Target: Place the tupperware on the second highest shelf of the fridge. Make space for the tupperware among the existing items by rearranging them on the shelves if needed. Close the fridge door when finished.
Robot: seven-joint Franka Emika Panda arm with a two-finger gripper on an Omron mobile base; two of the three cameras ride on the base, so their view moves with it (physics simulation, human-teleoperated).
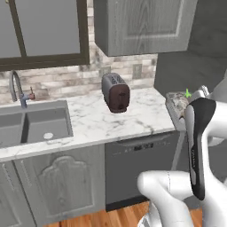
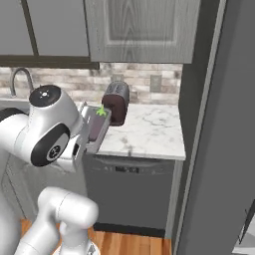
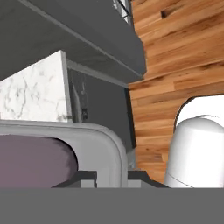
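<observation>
One tall dark grey fridge (image 2: 224,124) stood along the right side of the right base view, its door open and a thin vertical bar handle (image 2: 199,124) running down its front edge. Beside it ran the marble counter (image 1: 102,119), with a dark dishwasher front (image 1: 137,166) set below and grey panelled wall cupboards (image 1: 142,24) above. Steel sink (image 1: 35,126) was let into the counter's left part, a curved tap (image 1: 17,88) standing behind it against the brick backsplash. Dark red-fronted toaster (image 1: 116,92) sat upright near the back of the counter, well apart from the sink. Wooden floor (image 3: 175,52) showed beneath in the hand view. The tupperware (image 2: 95,128), a shallow grey translucent tray with a green sprig showing at its upper end, hung off the counter, lifted and steeply tilted, just in front of the counter's edge in the right base view; in the left base view it showed at the counter's right end (image 1: 179,104), partly behind the arm. The gripper (image 3: 111,175) was clamped onto the tray's rounded rim, fingers drawn close with the rim between them in the hand view, purple-grey food visible inside the tray. Tray was clear of the toaster and not touching the fridge.
</observation>
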